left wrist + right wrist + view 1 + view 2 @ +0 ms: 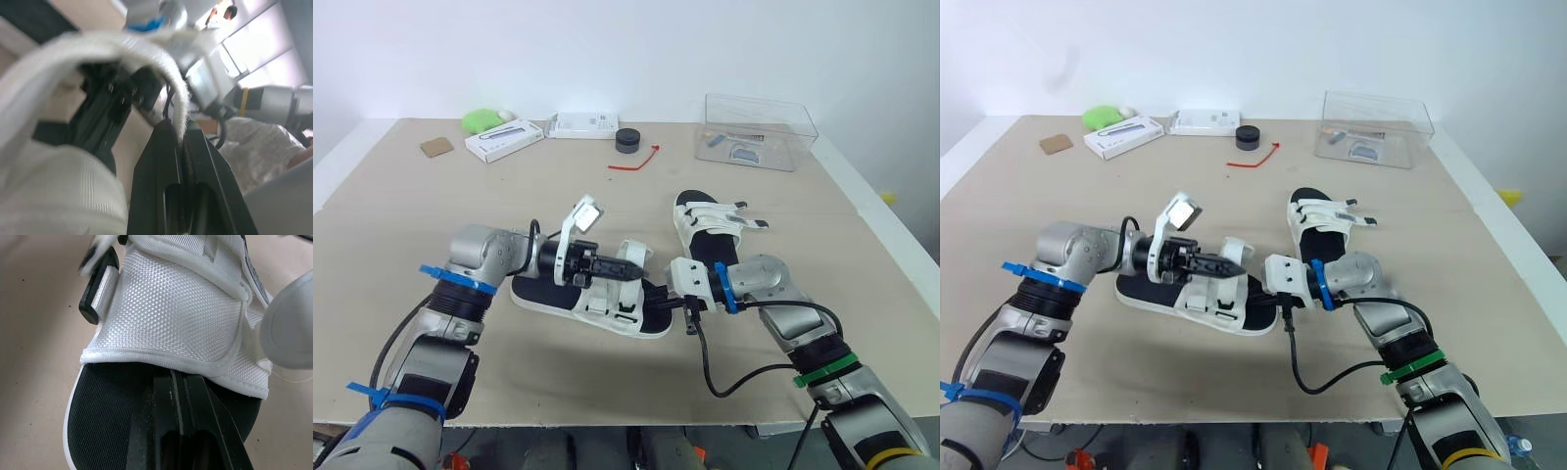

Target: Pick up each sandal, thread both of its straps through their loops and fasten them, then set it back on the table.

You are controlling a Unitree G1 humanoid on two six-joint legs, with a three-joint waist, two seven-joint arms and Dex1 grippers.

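Left hand (180, 133) pinches sandal (551, 300) strap (146, 51); clear box (773, 116) holds small items (744, 154)

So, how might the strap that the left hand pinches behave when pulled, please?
Probably floppy: the strap arches limply from the left hand. Its woven fabric looks grippy, so slipping seems unlikely. The thin-soled sandal may drag along, seeming light.

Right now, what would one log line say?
left hand shut on strap | right hand shut at near sandal | far sandal on table

A lab-like test room: bare white wall (607, 49), beige work table (411, 225), clear plastic box (761, 130)
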